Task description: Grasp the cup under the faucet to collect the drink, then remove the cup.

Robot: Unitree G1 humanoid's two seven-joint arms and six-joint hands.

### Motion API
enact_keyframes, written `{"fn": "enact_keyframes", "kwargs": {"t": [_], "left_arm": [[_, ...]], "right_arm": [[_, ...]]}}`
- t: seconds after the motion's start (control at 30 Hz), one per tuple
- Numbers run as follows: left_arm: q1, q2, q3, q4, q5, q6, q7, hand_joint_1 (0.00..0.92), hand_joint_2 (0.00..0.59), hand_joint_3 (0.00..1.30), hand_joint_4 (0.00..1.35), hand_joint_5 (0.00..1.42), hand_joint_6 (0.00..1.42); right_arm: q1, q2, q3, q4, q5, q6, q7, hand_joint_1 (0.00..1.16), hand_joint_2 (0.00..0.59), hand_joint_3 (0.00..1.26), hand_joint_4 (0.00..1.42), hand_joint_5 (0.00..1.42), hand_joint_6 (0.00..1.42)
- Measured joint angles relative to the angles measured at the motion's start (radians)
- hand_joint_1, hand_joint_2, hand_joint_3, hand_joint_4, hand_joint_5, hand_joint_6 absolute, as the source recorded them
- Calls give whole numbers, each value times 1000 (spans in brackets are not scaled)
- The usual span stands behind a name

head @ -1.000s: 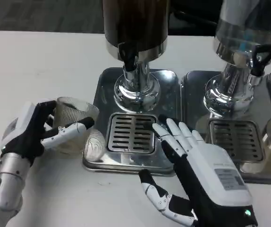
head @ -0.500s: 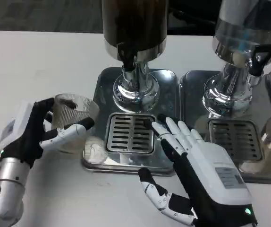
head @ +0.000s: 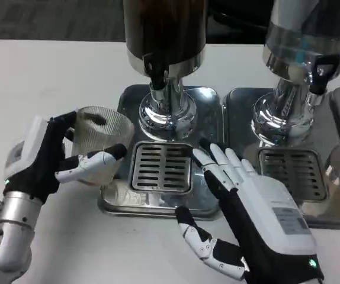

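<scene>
The left hand (head: 42,160) grips the cup (head: 102,142) from its left side, thumb across the near wall and fingers behind. The cup is a clear ribbed glass, upright, and looks empty. It sits at the left edge of the drip tray (head: 208,201), left of the slotted grate (head: 161,167); whether its base rests on the counter (head: 51,77) or is lifted just off it cannot be told.

The right hand (head: 259,213) is raised and spread, holding nothing, its fingertips at the right edge of that grate and its palm over the near right part of the tray.

The dark drink dispenser (head: 165,29) stands at the far side of the tray, its faucet (head: 157,74) above and beyond the grate. A second dispenser (head: 303,35) with its own grate (head: 294,173) stands to the right.

Step in hand, by judgement: the cup is grasped and is being carried toward the faucet; no filling has begun. The next move calls for shifting the cup right and slightly farther, so that its mouth sits directly below the spout on the grate, kept upright. The faucet lever must then be worked, likely by the free right hand.
</scene>
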Motion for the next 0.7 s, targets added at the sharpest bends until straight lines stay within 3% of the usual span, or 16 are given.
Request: {"fn": "enact_keyframes", "kwargs": {"t": [0.33,0.7], "left_arm": [[-55,-50,-67,9,84,24,6,409,11,697,806,1044,1316],[-81,-67,-74,28,88,54,17,399,13,696,801,1034,1299]], "right_arm": [[8,2,1,0,-1,-1,-30,505,481,115,22,0,15],[12,3,2,0,0,-1,-44,500,482,115,24,0,17]]}}
